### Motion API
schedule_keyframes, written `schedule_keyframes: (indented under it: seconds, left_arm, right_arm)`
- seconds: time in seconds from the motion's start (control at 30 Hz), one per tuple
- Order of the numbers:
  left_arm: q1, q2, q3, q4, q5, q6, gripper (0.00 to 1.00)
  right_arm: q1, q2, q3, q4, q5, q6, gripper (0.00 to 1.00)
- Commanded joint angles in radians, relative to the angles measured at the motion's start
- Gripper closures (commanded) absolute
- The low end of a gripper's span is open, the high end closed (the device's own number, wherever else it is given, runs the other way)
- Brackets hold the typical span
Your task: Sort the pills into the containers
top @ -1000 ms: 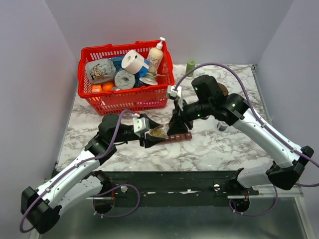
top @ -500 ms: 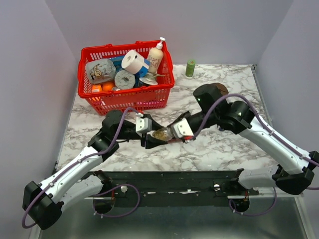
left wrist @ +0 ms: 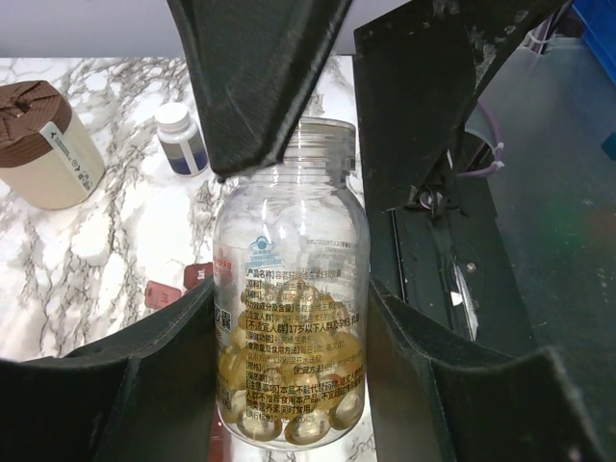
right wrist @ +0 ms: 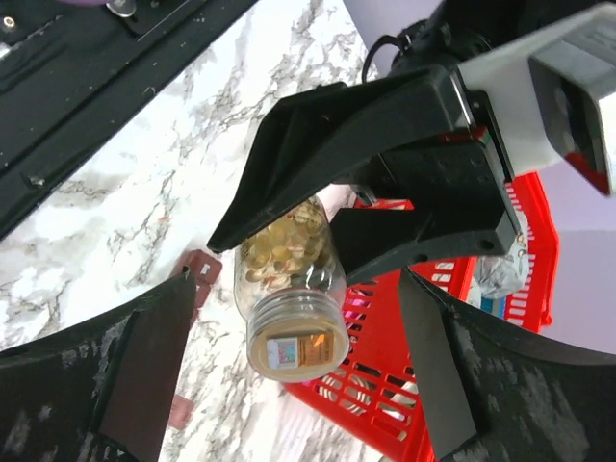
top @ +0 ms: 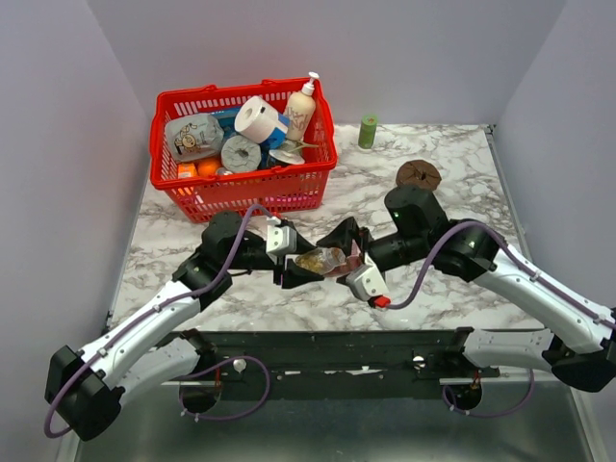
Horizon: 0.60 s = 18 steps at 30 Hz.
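Holding clear bottle [left wrist: 292, 250] of pills [left wrist: 289, 399], left end effector [left wrist: 291, 318] clamped on it; right end effector [right wrist: 289, 371] spread apart around its neck. Containers [right wrist: 195, 273] lie beyond left end effector. Risk: tilted bottle could dump pills onto tabletop [left wrist: 58, 250], missing them.

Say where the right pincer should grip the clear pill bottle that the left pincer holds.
Probably the clear screw cap on the neck of the clear pill bottle, approached end-on from the side opposite the left pincer, which clamps the labelled body. The neck juts free toward the open right pincer, whose fingers flank it.
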State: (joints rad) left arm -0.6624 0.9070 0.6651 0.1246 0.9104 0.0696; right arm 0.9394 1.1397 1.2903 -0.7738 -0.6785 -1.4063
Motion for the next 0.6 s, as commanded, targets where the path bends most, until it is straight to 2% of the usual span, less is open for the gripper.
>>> schedule_keyframes:
  seconds: [0.0,0.07,0.1,0.2,0.3,0.4,0.57]
  left_arm:
    - [0.001,-0.036,-0.01,0.037,-0.03,0.001,1.0]
    - [0.001,-0.049,-0.015,0.04,-0.048,0.001,1.0]
    - [0.001,-0.056,-0.019,0.04,-0.056,0.002,1.0]
    - [0.001,-0.075,-0.024,0.035,-0.082,0.007,1.0]
    - [0.001,-0.08,-0.024,0.032,-0.088,0.01,1.0]
    - [0.001,-0.074,-0.021,0.041,-0.088,0.007,1.0]
    - [0.001,-0.082,-0.016,0.047,-0.09,0.001,1.0]
  right_arm:
    - [0.007,-0.035,0.044,0.042,-0.021,0.264,0.03]
    - [0.006,-0.022,0.088,0.039,0.019,0.415,0.0]
    - [0.007,-0.009,0.108,0.039,0.042,0.607,0.0]
    - [0.004,0.037,0.167,-0.007,0.117,0.902,0.0]
    - [0.004,0.063,0.178,-0.033,0.152,1.068,0.0]
    - [-0.008,0.098,0.193,-0.047,0.154,1.15,0.01]
    - [-0.013,0.12,0.187,-0.045,0.16,1.176,0.04]
